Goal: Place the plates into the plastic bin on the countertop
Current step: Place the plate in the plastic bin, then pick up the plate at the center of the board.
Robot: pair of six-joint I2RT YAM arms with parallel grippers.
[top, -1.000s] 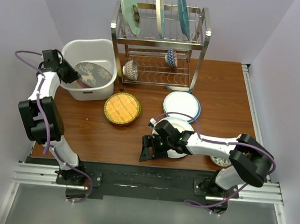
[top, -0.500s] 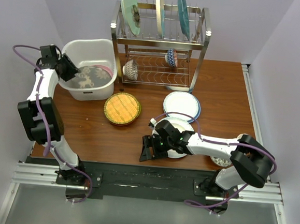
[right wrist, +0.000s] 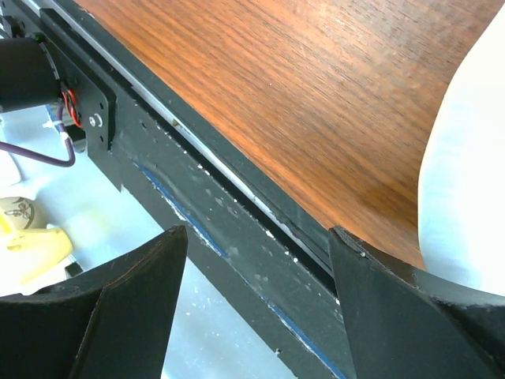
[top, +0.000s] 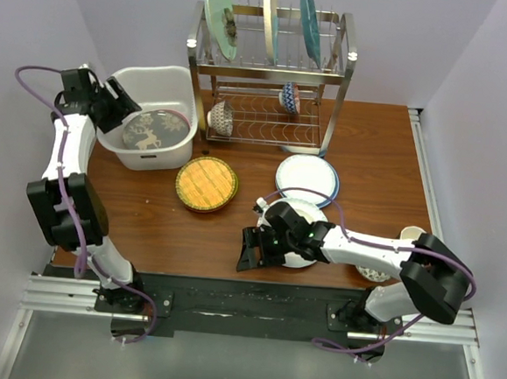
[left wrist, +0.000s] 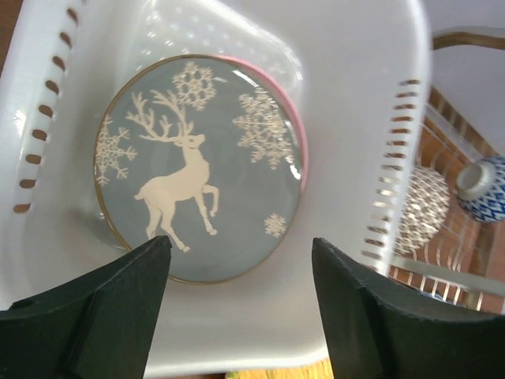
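While worktop holds plastic bin far left, grey deer plate lies flat inside on pink plate; woven yellow plate midway, nearer left side; white plate just beside right end effector, spread wide, empty; left end effector also wide, empty, over bin rim.

A shiny metal dish rack with two shelves stands at the back. Two small bowls are on its lower shelf. The left bowl is tipped on its side. The blue and white bowl sits further right. A black bar runs along the near edge, with a silver rail beside it. Below lies something yellow; I cannot tell what.
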